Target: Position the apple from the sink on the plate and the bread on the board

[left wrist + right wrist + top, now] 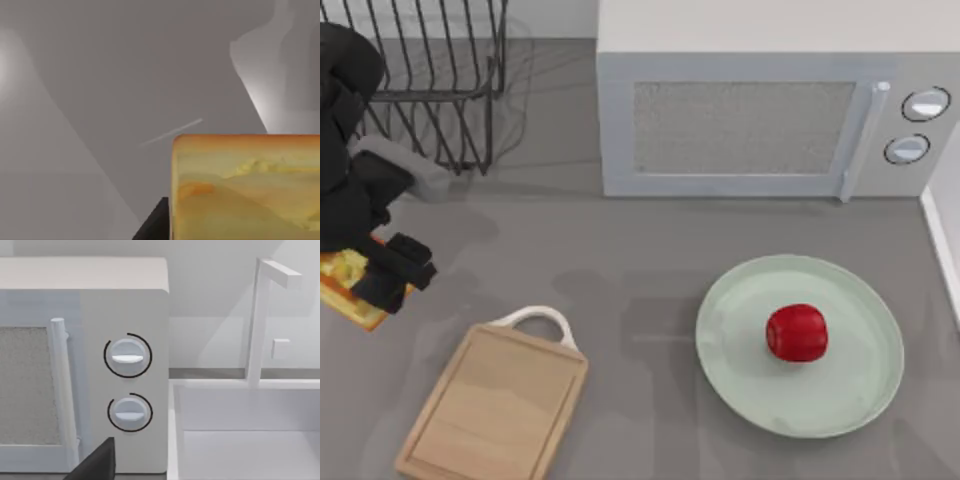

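The apple (pixel 796 332) sits on the plate (pixel 860 395). Left of the board (pixel 495 405), the left gripper (pixel 382 272) clamps the bread (pixel 348 285); a loose pinch could drop it short.

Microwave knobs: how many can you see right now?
2. Both sit on the microwave control panel at its right end, one knob stacked directly above the other knob; the right wrist view shows the same pair. None looks hidden.
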`<state>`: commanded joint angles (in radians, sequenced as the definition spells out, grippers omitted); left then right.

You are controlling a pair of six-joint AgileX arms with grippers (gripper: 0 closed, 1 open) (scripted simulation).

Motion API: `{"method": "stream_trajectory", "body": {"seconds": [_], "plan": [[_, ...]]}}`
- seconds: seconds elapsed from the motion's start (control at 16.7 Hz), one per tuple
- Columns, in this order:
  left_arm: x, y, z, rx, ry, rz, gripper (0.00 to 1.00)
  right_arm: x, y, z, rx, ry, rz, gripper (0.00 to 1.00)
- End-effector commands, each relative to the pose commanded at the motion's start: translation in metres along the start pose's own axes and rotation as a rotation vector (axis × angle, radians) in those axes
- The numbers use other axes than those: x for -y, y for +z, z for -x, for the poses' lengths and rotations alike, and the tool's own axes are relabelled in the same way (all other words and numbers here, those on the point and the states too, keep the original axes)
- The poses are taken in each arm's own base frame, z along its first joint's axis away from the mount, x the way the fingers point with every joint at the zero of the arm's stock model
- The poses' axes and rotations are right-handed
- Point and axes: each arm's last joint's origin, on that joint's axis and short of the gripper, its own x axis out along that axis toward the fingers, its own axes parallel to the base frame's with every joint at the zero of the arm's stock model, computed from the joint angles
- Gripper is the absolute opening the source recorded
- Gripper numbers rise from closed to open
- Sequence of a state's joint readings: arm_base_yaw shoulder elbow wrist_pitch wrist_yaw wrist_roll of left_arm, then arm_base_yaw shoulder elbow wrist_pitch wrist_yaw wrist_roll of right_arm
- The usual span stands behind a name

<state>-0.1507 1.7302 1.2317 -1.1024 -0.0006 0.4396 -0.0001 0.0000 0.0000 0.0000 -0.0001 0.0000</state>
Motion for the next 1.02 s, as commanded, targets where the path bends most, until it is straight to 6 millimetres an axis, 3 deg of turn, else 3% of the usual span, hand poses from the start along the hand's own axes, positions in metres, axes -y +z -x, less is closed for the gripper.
{"method": "stream_trajectory", "body": {"seconds": [0.36,0.6,0.78,1.02], "plan": [[0.073,0.013,-0.015,-0.028,0.007,0.374,0.00,0.000,0.000,0.000,0.000,0.000,0.000,1.00],[0.110,0.012,-0.016,0.007,0.015,0.521,0.00,0.000,0.000,0.000,0.000,0.000,0.000,1.00],[0.124,0.010,-0.015,0.033,0.014,0.565,0.00,0.000,0.000,0.000,0.000,0.000,0.000,1.00],[0.125,0.010,-0.014,0.036,0.013,0.569,0.00,0.000,0.000,0.000,0.000,0.000,0.000,1.00]]}}
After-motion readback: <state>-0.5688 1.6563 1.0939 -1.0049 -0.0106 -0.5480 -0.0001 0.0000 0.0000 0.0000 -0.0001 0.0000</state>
